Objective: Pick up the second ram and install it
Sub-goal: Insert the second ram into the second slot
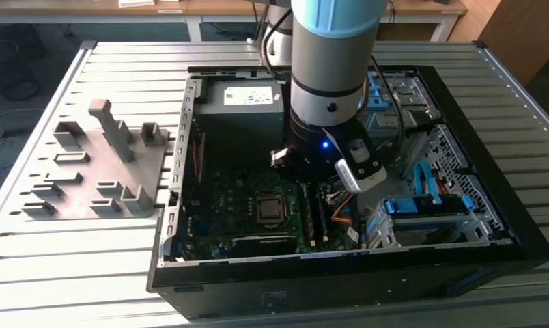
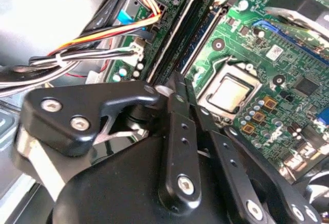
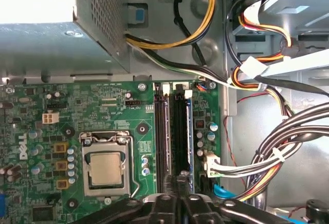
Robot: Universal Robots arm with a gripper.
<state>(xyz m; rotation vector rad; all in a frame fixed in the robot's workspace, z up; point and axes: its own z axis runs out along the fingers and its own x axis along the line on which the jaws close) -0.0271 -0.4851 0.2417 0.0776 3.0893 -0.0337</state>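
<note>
My gripper [image 1: 309,179] reaches down into the open computer case [image 1: 493,225], over the motherboard's memory slots [image 1: 313,213]. In both wrist views its black fingers are shut together, with the gripper [image 2: 172,82] [image 3: 177,196] right over one end of the slots. A long, thin dark stick, which I take for the second ram [image 3: 177,136] [image 2: 193,29], stands on edge in a slot between the white latches. A blue-edged slot [image 3: 189,131] runs beside it. Whether the fingertips touch the stick is hidden.
The processor socket [image 3: 105,167] [image 2: 229,93] lies next to the slots. Bundled cables [image 3: 277,147] [image 2: 77,54] run on the slots' other side. The power supply [image 1: 242,102] fills the case's far left corner. A grey holder plate [image 1: 92,171] lies on the exterior view's left.
</note>
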